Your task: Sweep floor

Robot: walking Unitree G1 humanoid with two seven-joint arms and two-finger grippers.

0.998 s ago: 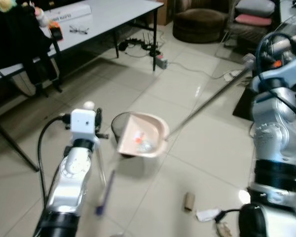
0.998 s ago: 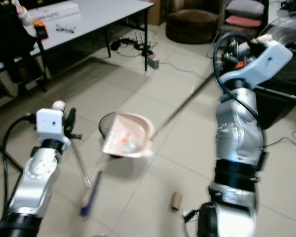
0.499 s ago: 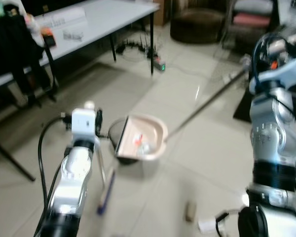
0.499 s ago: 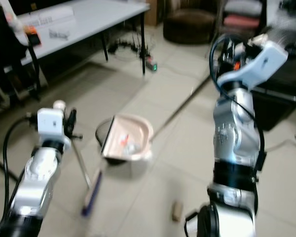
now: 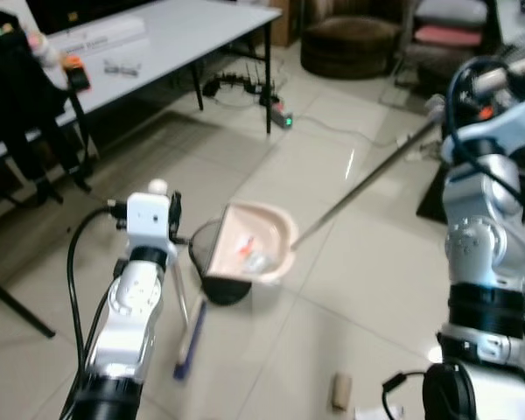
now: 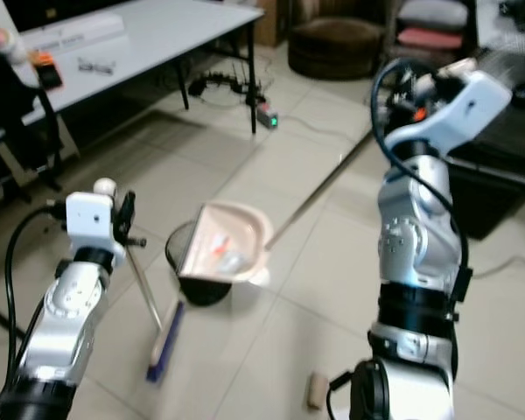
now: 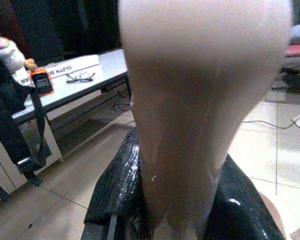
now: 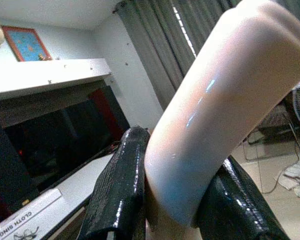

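My left gripper (image 5: pixel 170 217) is shut on the top of a broom's pale handle (image 7: pixel 200 100). Its thin rod (image 5: pixel 181 297) runs down to the blue brush head (image 5: pixel 189 341) on the tiled floor. My right gripper (image 8: pixel 175 200) is raised at the right and shut on the pale grip (image 8: pixel 215 115) of a long metal handle (image 5: pixel 359 184). That handle slants down to a pink dustpan (image 5: pixel 254 249) with a few scraps in it. The pan is held tilted over a small black bin (image 5: pixel 219 284).
A cardboard tube (image 5: pixel 339 391) lies on the floor near my feet. A white table (image 5: pixel 184 26) stands at the back left, with a power strip (image 5: pixel 283 114) and cables by its leg. A black bag (image 5: pixel 17 96) hangs at the left. A brown pouf (image 5: pixel 350 44) sits at the back.
The whole view has shifted a little, so the camera moved. The dustpan stays over the black bin, and more of the bin now shows under it. Both grips are unchanged.
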